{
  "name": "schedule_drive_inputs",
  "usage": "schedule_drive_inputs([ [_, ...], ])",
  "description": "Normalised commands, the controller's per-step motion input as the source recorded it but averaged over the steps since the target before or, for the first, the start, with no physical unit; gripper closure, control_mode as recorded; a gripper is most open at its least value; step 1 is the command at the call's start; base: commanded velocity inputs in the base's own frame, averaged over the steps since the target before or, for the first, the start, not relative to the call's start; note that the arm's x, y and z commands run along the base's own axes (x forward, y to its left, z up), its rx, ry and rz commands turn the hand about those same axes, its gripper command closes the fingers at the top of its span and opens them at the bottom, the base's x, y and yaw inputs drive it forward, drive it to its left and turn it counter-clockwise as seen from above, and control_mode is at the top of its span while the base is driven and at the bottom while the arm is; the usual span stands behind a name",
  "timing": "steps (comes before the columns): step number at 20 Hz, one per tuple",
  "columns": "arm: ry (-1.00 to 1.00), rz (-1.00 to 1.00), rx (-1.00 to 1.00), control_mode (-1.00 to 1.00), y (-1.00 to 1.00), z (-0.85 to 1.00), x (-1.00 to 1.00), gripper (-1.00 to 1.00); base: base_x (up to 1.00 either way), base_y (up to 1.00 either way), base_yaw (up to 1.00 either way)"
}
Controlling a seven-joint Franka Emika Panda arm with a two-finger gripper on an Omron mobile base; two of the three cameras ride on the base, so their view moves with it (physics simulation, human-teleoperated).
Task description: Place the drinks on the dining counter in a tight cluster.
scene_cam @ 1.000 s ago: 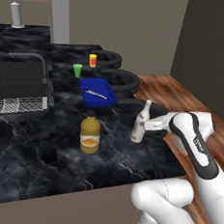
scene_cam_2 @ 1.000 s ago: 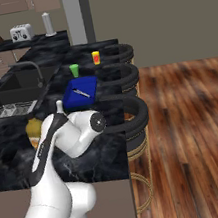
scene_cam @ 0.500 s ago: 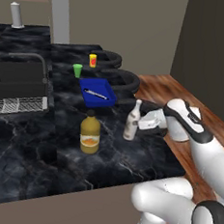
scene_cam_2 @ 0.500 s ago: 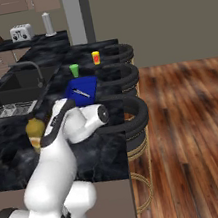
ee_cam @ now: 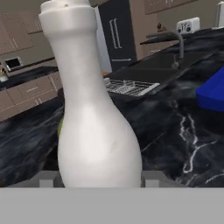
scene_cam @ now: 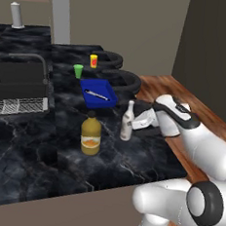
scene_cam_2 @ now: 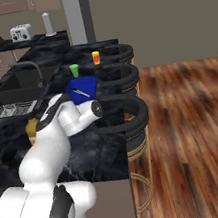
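jaws closed on white bottle (scene_cam: 127, 126), which i hold upright, still a gap away from juice jug (scene_cam: 91, 134) on worktop (scene_cam: 28, 151).

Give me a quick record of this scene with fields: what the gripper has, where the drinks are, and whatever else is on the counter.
gripper: shut on the white bottle
white bottle: upright, over the dining counter, right of the juice jug
juice jug: upright on the counter, apart from the white bottle
other items: blue tray holding a utensil, green cup, yellow cup
behind: sink with faucet
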Motion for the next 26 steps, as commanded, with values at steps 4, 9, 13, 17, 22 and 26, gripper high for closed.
schedule_drive_inputs([
  [4,-0.01,-0.01,-0.06,-1.0,0.29,-0.49,0.0,1.0,0.0,0.0,0.0],
  [9,-0.01,0.0,0.0,-1.0,0.23,-0.56,0.0,1.0,0.0,0.0,0.0],
  [13,-0.04,0.0,0.0,-1.0,0.0,-0.34,0.18,1.0,0.0,0.0,0.0],
  [17,-0.16,0.02,0.0,-1.0,0.0,-0.01,0.31,1.0,0.0,0.0,0.0],
  [22,-0.05,0.14,0.0,-1.0,0.0,-0.01,0.24,1.0,0.0,0.0,0.0],
  [26,0.0,0.19,0.0,-1.0,0.0,0.0,0.01,1.0,0.0,0.0,0.0],
])
